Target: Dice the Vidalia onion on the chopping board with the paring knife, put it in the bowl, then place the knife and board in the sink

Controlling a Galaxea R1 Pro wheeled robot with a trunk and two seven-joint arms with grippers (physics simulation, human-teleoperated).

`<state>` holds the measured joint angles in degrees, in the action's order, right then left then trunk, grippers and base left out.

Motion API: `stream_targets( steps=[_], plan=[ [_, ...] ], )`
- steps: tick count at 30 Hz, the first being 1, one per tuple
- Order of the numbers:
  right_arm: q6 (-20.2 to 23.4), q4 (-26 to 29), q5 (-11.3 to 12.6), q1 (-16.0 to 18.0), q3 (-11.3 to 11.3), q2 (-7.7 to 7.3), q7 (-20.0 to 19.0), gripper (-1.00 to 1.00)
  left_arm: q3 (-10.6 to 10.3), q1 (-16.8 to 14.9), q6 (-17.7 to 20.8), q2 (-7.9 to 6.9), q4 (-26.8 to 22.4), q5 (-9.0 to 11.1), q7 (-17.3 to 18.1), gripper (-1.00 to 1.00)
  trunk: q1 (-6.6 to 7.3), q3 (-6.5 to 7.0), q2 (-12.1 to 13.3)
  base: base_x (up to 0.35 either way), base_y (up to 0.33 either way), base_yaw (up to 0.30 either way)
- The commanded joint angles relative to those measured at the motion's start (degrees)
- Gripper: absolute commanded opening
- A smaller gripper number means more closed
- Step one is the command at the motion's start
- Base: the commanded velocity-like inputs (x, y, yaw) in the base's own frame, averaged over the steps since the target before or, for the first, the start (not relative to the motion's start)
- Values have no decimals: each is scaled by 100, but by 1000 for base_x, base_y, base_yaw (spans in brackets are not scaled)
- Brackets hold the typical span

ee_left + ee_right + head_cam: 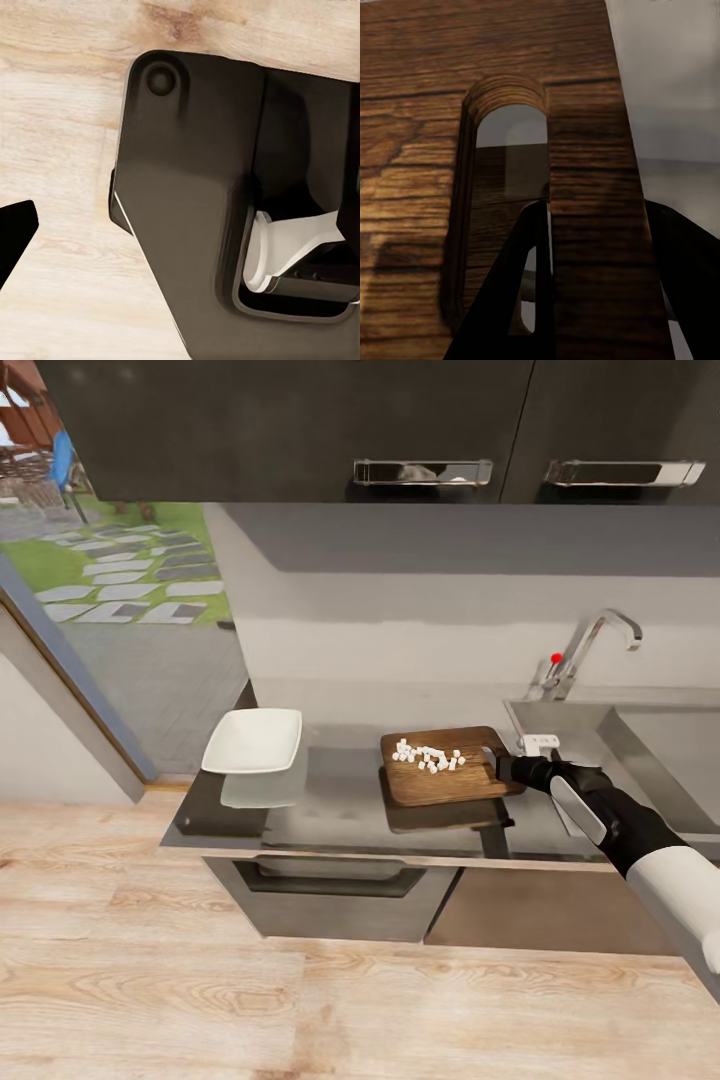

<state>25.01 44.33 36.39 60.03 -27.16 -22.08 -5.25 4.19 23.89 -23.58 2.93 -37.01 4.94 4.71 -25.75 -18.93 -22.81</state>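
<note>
Pale wood floor [300, 1000] — dark cupboards [300, 420]

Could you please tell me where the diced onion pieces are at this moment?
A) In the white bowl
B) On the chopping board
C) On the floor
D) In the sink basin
B: in the head view the pale diced onion lies in a cluster on the chopping board, while the bowl to its left holds nothing and the right gripper is at the board's right edge.

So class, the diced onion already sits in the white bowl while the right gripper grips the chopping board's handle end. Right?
Not quite: in the head view the diced onion lies on the chopping board, not in the bowl. The right gripper does grip the board's handle end.
</note>
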Motion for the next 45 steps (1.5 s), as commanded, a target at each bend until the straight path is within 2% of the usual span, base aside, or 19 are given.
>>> stream_targets(
  steps=[1,23,45],
  plan=[
    [17,5,8,4,-18,-7,-2,-100,22,2,2,5,-8,51,49,100,-4,-4,-11,0,0,0],
    [14,5,8,5,-18,-7,-2,-100,22,2,2,5,-8,51,48,100,-4,189,-11,0,9,0],
    [13,2,8,7,-18,-7,-2,-100,20,2,2,5,-8,51,48,100,-4,387,-11,0,228,0]
  ],
)
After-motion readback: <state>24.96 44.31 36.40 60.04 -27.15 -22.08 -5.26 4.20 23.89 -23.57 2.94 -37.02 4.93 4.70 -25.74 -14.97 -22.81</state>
